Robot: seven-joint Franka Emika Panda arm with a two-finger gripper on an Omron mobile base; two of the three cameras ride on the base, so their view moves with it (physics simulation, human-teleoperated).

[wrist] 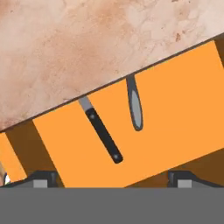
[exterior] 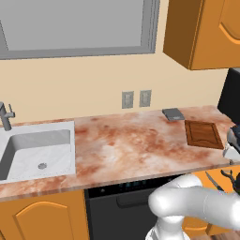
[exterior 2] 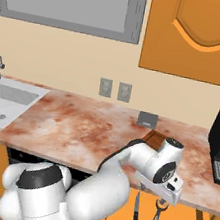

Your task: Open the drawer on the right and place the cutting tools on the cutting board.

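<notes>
The orange-brown drawer (wrist: 175, 100) stands pulled out below the front edge of the marbled worktop (exterior: 131, 140), its flat floor crossing the middle of the hand view on a slant. Two cutting tools lie inside, near each other but apart: a knife (wrist: 103, 133) with a black handle and a short grey blade that runs under the worktop's edge, and, to its right in the frame, a slim grey peeler handle (wrist: 136, 107) whose head end is hidden under that same edge. In the right base view the pair show at the lower right, the knife (exterior 2: 136, 215) left of the peeler (exterior 2: 157, 215). The dark reddish-brown cutting board (exterior: 203, 133) sits on the worktop at the right of the left base view, near a small grey square pad (exterior: 172, 114) by the wall. The claw (wrist: 111, 177) hangs over the drawer with its fingers spread wide, one dark fingertip (wrist: 43, 178) at lower left and the other at lower right, holding and touching nothing.
</notes>
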